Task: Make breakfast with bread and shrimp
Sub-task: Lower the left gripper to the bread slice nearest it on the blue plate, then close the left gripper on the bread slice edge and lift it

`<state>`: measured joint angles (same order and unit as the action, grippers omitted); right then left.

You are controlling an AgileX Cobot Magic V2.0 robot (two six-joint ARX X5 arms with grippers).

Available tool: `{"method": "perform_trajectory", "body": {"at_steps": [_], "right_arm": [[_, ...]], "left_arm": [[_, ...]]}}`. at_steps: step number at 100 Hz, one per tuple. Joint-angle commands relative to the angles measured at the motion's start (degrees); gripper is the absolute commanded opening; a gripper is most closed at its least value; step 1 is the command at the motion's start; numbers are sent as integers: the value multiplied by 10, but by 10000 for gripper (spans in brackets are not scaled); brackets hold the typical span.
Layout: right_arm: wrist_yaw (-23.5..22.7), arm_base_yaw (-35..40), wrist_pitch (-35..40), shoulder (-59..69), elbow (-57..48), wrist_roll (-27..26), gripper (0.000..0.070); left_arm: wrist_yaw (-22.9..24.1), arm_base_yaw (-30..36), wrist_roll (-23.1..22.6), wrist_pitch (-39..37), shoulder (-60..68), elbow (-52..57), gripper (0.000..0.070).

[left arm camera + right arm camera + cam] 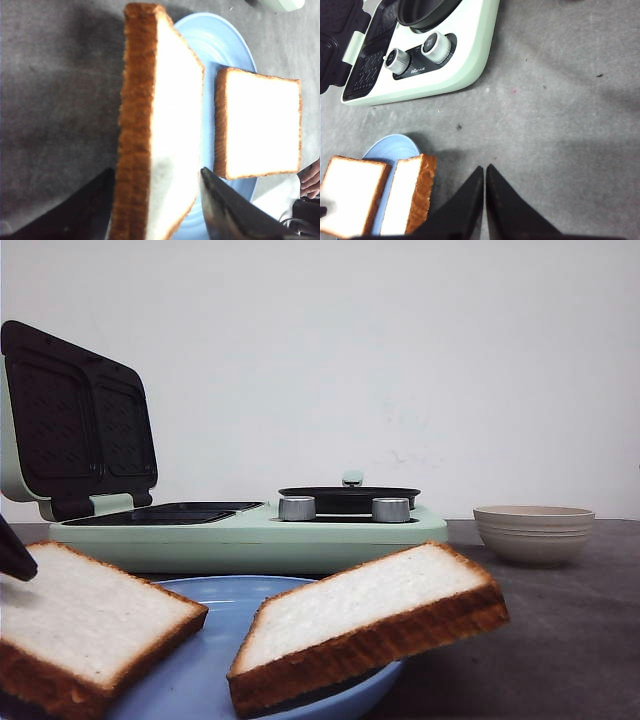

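Two slices of bread lie on a blue plate (pixel 215 645). The left slice (pixel 80 615) sits between my left gripper's (pixel 156 171) black fingers: one presses its brown crust and the other touches its white face. One fingertip (pixel 10 552) shows at the front view's left edge. The second slice (pixel 370 605) leans tilted on the plate's right rim, free of both grippers. My right gripper (pixel 485 170) is shut with nothing in it, over bare grey table to the right of the plate (pixel 392 142). The shrimp is out of view.
A mint-green breakfast maker (pixel 250 535) stands behind the plate. Its ribbed black lid (pixel 75 425) is raised at the left, and a dark pan (pixel 348 498) and two silver knobs sit at its right. A beige bowl (pixel 533 530) is at the back right.
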<state>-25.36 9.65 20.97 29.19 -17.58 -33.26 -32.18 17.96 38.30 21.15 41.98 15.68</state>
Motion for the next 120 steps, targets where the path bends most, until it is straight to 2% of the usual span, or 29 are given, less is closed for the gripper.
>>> {"method": "perform_trajectory", "body": {"at_steps": [1,15,28,60,91,120], "right_arm": [[-1,0,-3,3,-7,3,0],[-1,0,-3,3,-7,3,0],[-1,0,-3,3,-7,2,0],[-1,0,4,3,-7,2,0],[-1,0,4,3,-7,2,0],[-2,0,5,3,-7,2,0]], "left_arm": [[3,5,1,-5,8,8,271],[5,11,2,-5,13,8,249],[7,15,0,-6,14,8,2],[9,19,4,-45,13,8,5],[10,19,4,-47,13,8,5],[39,19,3,-43,13,8,4]]}}
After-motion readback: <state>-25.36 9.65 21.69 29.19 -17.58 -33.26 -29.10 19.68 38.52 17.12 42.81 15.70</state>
